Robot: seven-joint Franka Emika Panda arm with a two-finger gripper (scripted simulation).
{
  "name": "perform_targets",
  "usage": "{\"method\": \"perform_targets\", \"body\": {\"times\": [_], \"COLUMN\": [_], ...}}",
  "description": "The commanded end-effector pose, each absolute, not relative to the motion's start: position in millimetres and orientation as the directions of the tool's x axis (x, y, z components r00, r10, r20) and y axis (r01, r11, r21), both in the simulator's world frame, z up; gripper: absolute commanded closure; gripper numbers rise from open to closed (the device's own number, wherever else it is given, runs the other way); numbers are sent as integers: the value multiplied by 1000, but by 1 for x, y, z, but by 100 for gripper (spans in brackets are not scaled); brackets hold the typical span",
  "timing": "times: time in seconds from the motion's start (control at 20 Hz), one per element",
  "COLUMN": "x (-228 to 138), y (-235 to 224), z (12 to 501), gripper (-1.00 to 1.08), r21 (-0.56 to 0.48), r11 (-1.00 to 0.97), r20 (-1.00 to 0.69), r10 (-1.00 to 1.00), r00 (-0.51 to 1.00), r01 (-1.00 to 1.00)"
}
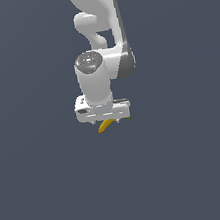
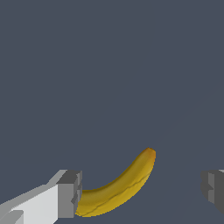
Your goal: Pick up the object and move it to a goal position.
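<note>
The object, a curved yellow banana (image 2: 118,186), lies on the dark grey floor between my fingers. Its orange-brown end points away from the hand, and its other end is hidden behind one finger (image 2: 69,194). The opposite finger (image 2: 213,188) stands well away from it. My gripper (image 2: 141,192) is open and has closed on nothing. In the exterior view the gripper (image 1: 109,123) hangs straight down from the white arm. Below the hand only part of the banana (image 1: 104,126) shows, along with a hint of green at its tip.
A flat dark grey floor (image 1: 193,169) surrounds the arm. The white arm (image 1: 98,43) rises behind the hand. No other object shows in either view.
</note>
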State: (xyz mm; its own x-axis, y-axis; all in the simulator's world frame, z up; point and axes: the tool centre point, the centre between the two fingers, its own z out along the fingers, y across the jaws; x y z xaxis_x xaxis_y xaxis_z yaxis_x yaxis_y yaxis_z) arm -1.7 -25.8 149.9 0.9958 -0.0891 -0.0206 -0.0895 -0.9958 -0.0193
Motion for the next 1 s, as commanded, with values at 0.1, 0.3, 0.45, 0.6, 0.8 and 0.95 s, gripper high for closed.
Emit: {"method": "perform_targets", "body": {"times": [0.1, 0.3, 0.45, 0.6, 0.8, 0.95], "x": [-2, -3, -5, -8, -13, -18], "y": [-25, -24, -23, -20, -17, -14], "z": [150, 148, 145, 141, 135, 130], "gripper": [-92, -92, -92, -92, -92, -92], "r21": [-20, -20, -19, -19, -18, -16], "r11": [-996, -993, -989, -982, -965, -945], "r20": [-20, -21, -21, -22, -22, -23], "r10": [-91, -114, -146, -188, -260, -326], "r00": [996, 993, 989, 982, 965, 945], "r01": [-91, -115, -147, -188, -260, -327]}}
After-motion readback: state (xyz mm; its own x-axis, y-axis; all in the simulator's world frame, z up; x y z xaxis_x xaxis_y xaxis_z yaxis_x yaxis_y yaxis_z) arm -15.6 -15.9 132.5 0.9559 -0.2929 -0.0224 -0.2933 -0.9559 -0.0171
